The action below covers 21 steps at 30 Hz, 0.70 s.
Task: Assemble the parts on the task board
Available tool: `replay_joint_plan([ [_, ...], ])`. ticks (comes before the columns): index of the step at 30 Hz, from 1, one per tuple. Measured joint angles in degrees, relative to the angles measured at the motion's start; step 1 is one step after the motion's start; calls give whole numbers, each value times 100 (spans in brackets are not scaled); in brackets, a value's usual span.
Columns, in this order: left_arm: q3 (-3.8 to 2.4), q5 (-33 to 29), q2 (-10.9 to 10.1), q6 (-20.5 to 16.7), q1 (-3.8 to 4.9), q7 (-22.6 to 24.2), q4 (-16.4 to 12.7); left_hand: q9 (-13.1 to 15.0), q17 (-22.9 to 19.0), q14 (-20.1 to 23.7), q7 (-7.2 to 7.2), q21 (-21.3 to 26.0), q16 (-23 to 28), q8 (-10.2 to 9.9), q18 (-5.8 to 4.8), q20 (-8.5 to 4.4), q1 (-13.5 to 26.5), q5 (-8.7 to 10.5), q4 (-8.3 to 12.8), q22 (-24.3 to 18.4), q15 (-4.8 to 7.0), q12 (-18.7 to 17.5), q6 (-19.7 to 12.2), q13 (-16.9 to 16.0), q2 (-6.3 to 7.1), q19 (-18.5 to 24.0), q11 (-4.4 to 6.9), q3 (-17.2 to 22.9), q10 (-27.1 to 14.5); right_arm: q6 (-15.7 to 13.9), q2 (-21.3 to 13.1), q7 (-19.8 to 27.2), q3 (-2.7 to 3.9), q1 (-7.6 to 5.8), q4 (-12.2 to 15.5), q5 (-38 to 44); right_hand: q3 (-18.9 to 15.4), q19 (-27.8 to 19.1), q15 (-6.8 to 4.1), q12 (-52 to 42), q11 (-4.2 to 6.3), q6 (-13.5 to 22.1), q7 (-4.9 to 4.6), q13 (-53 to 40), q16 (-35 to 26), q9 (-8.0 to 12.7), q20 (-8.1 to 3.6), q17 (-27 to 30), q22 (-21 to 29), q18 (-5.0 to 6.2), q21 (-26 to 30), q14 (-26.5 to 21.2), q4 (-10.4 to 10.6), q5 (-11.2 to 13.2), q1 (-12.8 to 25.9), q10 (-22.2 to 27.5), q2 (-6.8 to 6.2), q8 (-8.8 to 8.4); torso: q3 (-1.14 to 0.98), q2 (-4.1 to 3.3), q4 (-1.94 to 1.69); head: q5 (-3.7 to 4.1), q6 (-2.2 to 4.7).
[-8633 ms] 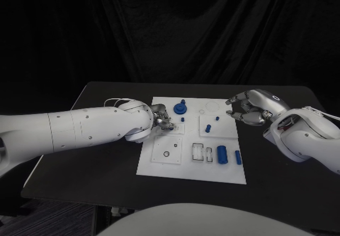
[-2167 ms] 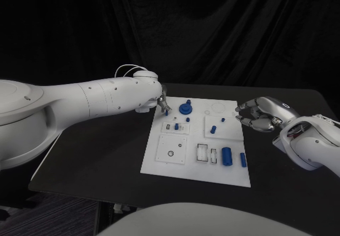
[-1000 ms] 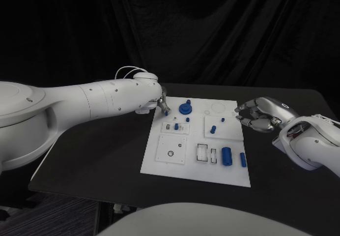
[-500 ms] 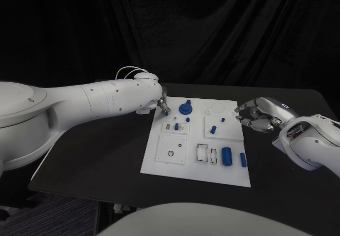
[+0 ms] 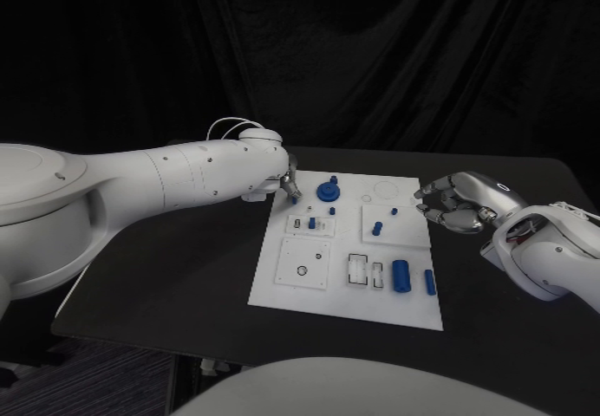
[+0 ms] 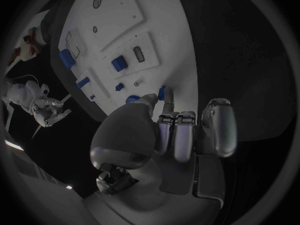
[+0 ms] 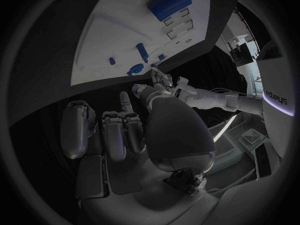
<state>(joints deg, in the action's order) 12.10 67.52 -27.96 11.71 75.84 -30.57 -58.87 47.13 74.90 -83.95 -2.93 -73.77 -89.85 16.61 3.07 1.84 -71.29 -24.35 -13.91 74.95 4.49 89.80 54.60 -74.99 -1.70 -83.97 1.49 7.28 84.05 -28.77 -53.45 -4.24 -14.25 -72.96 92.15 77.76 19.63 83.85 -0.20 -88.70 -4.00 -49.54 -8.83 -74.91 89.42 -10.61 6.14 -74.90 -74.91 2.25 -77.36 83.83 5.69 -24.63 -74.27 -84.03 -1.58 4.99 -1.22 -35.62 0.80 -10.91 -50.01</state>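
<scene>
The white task board (image 5: 297, 293) lies in the middle of the table. My left hand (image 5: 283, 183) hovers at its far left corner and pinches a small blue peg (image 5: 294, 198) between thumb and finger, the peg's lower end close to the board. The left wrist view shows that peg (image 6: 161, 92) at the fingertips (image 6: 167, 106) over the board (image 6: 119, 20). My right hand (image 5: 452, 202) hangs off the board's right edge, fingers curled in with nothing in them. A blue knob (image 5: 329, 191) stands beside the left hand.
On the board are a big blue cylinder (image 5: 401, 273), a slim blue piece (image 5: 427, 279), an upright peg (image 5: 376, 229) and two small ones (image 5: 311, 223) (image 5: 394, 211). Black table (image 5: 175, 277) surrounds the board.
Since the earliest frame my left hand has gone from the board's left middle to its far left corner. Over the last two seconds nothing has visibly moved.
</scene>
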Motion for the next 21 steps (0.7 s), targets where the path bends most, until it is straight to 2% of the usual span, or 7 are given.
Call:
replay_joint_plan([
  [6, -1, 0, 12, 33, -12, 1, 22, 27, 0, 0, 28, 0, 0, 0, 0, 0, -13, 0, 37, -1, 0, 0, 28, 0, 13, 0, 0, 120, 0, 2, 7, -4, 0, 0, -1, 0, 15, 0, 0, 0, 0, 0, 0, 0, -22, 10, 0, 0, 0, 0, 25, 0, -16, 0, 0, 0, 0, 0, 0, 0, 0, -2, 0],
  [12, -4, 1, 18, 51, -19, 4, 28, 76, 0, 0, 56, 0, 0, -21, 0, 0, -95, 2, 175, -1, 0, 0, 58, 0, 95, 0, 0, 461, 0, -2, 8, -5, 0, 0, -1, 0, 15, -21, 0, 0, 0, 0, 0, 0, -22, 9, 21, 0, 0, 0, 47, 0, -16, 1, 0, 0, 0, 0, -1, 0, 0, 0, 0],
  [14, -4, 2, 15, 51, -20, 4, 26, 104, 0, 0, 66, 0, 0, -22, 0, 0, -100, 5, 261, -1, 0, 0, 70, 0, 179, 0, 0, 643, 0, -2, 8, -6, 0, 0, -1, 0, 15, -41, 0, 0, 0, 0, 0, 0, -22, 9, 0, 0, 1, 13, 48, 0, -16, -20, 0, 0, 0, 0, -1, 0, -1, -4, 0],
  [15, -5, 2, 12, 50, -21, 5, 22, 121, 0, 0, 59, 0, 0, -27, 0, 0, -126, 1, 329, -1, 0, 0, 82, 0, 205, 0, 0, 771, 0, -2, 7, -7, 0, 0, -1, 0, 15, -41, 0, 0, 0, 0, 0, 0, -22, 9, 0, 0, 1, 92, 48, 0, -16, -20, 0, 0, 0, 0, -1, 0, 0, -9, 0],
  [18, -5, 2, 5, 49, -24, 5, 14, 178, 0, -14, 58, -58, 0, -44, 0, 0, -114, -16, 520, -1, 13, 0, 103, 0, 317, 0, 0, 1037, 0, -2, 6, -9, 0, 0, -1, 0, 15, -41, 0, 0, 0, 0, 0, 0, -45, 14, 0, 0, 1, 91, 70, 0, -16, -20, 0, 0, 0, 0, -1, 0, -1, -15, 0],
  [21, -5, 2, -11, 41, -27, 5, -7, 255, 0, -9, 49, -139, 0, -44, 1, -41, -113, -22, 553, -1, 34, 0, 122, 0, 392, -2, 0, 1167, 0, -2, 6, -11, 0, 1, -2, 0, 15, -41, 0, 0, 0, 0, 0, 0, -45, 14, 0, 0, 1, 91, 70, 0, -16, -20, 0, 0, 0, 0, -1, 0, -1, -16, 0],
])
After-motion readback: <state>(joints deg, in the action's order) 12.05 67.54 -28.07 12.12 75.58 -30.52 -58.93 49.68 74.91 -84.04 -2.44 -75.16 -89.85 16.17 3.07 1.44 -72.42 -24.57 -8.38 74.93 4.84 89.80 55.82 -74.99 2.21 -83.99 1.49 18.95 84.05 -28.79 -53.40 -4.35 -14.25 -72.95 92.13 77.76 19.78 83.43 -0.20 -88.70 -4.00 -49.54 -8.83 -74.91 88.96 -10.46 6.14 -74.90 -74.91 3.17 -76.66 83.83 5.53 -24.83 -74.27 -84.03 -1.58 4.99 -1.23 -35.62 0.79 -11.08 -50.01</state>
